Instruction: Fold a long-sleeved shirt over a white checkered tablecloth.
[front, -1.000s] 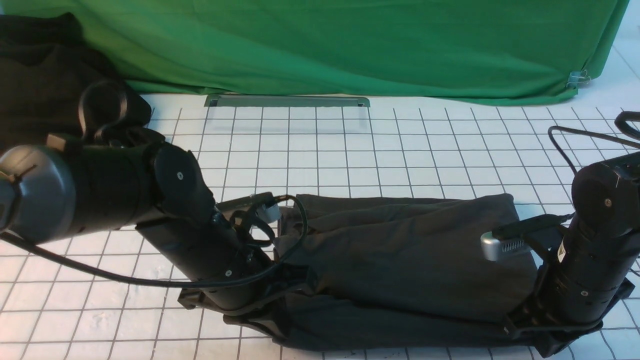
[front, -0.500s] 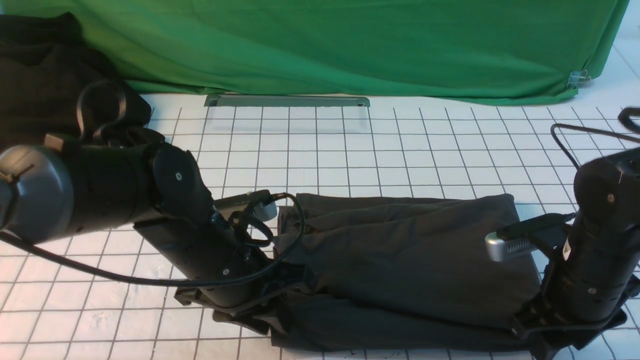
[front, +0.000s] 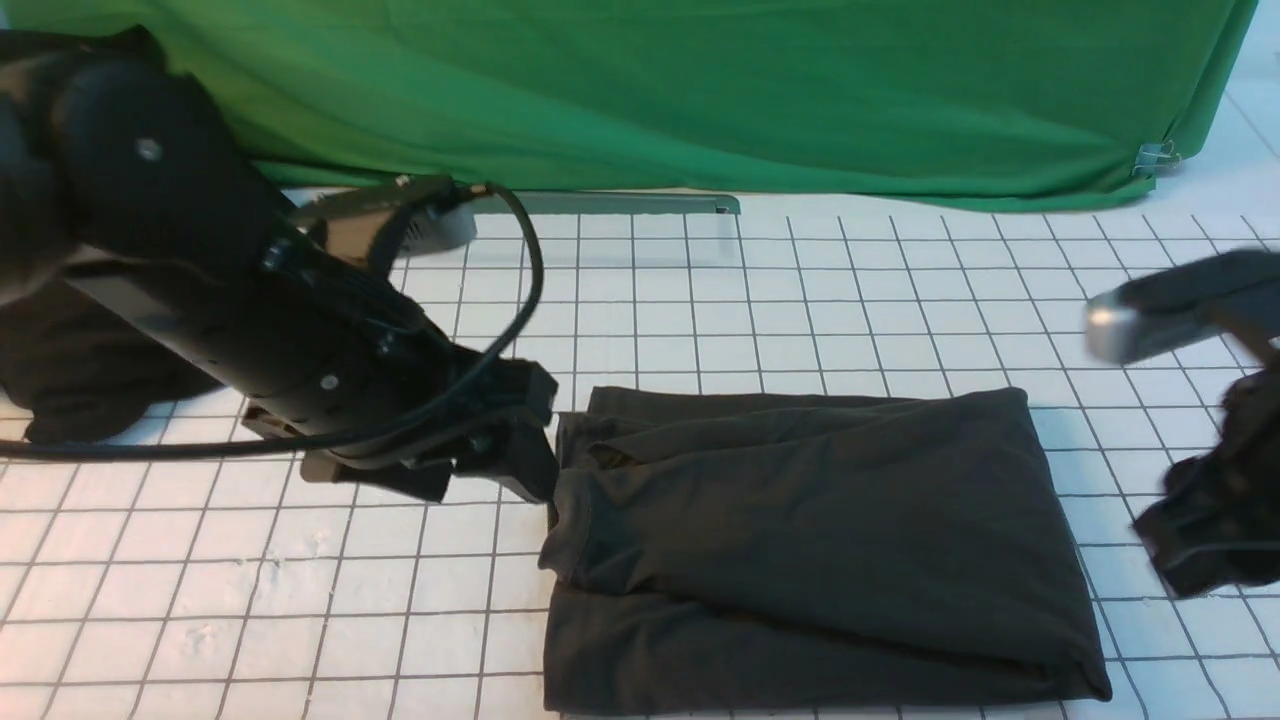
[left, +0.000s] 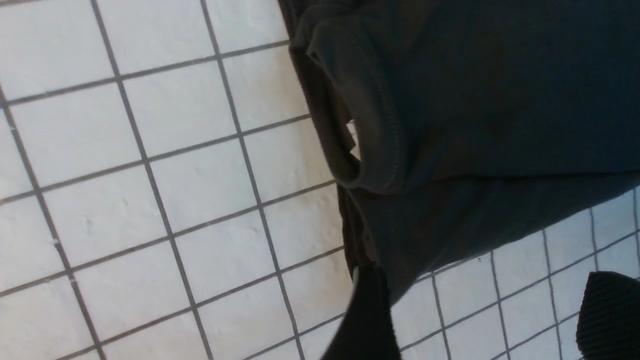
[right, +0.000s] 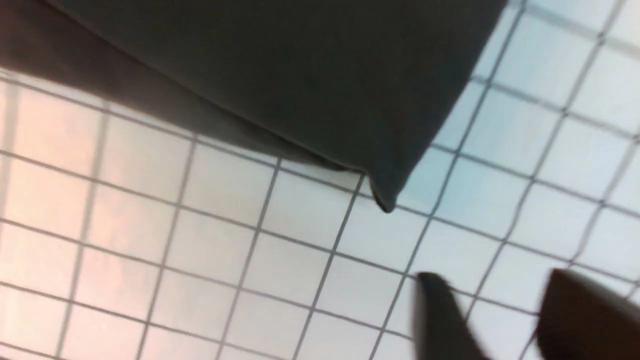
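Across the lower centre-right of the front view, the long-sleeved shirt (front: 810, 545) lies as a folded rectangle on the white checkered tablecloth (front: 700, 300), with neither gripper touching it. No chest print is visible; its left end shows a rolled hem or collar edge (left: 370, 145), slightly gaping.

Risks, judged from this state:
- The upper layer sits skewed on the lower one, leaving a strip of bottom layer exposed along the near edge. Another fold taken from here would likely carry that offset through.
- The left gripper (front: 500, 455) hangs just beside the shirt's left edge. Any low sideways travel could snag the loose hem and drag the stack open.
- The tablecloth may bunch if fingers scrape it during a regrasp.

Pose:
- Left arm comes in from the upper left of the frame, angled down to the right, cable looped over it, tip above the worktop beside the shirt's left edge. In the left wrist view its fingers (left: 367, 320) are spread and hold nothing.
- The right gripper (front: 1205, 540) sits at the right edge of the frame, blurred, clear of the shirt's right end. In the right wrist view its fingers (right: 440, 315) stand parted over bare cloth near the shirt's corner, empty.
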